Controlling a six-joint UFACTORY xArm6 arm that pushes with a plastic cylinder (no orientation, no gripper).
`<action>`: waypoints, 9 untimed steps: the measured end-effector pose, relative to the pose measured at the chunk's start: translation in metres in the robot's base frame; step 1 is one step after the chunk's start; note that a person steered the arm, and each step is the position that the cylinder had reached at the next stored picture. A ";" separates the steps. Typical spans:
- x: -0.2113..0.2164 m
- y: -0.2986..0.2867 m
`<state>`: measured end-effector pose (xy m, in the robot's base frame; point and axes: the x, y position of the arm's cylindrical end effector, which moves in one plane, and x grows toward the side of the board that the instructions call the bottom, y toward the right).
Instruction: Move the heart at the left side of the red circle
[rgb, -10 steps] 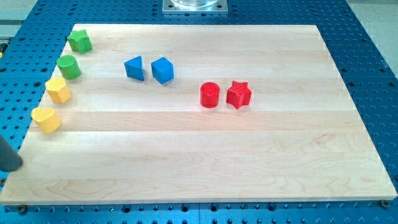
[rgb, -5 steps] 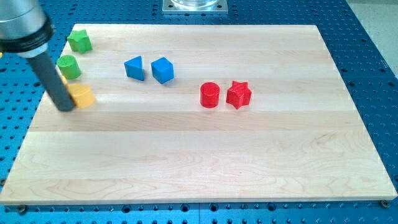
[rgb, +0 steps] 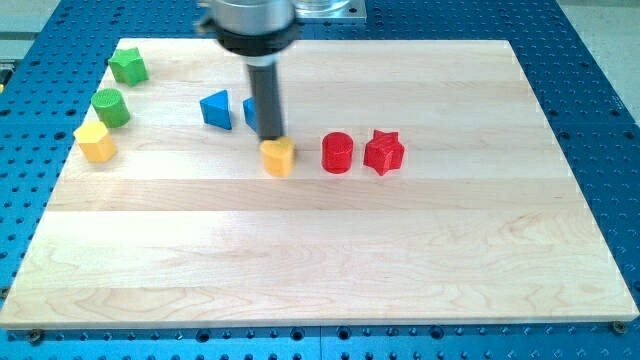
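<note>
tip (rgb: 270, 136): touching top edge of yellow heart (rgb: 279, 157)
heart: just left of red circle (rgb: 338, 153), apart
hidden: blue cube (rgb: 249, 111) mostly behind rod

Bright, even overhead light; wooden board (rgb: 330, 270) shows soft sheen, no harsh glare. Faint short shadows under blocks. Rod, collar and heart slightly motion-blurred; the rest sharp, edges undistorted

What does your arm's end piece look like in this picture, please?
My tip ends a straight, dark grey, round rod. Above it sits a wider cylindrical collar, black at its lower rim and silvery metal higher up, cut off by the view's top. No cables or markings show.
</note>
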<state>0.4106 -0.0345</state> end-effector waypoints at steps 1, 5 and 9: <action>0.017 -0.039; 0.058 -0.038; 0.067 -0.009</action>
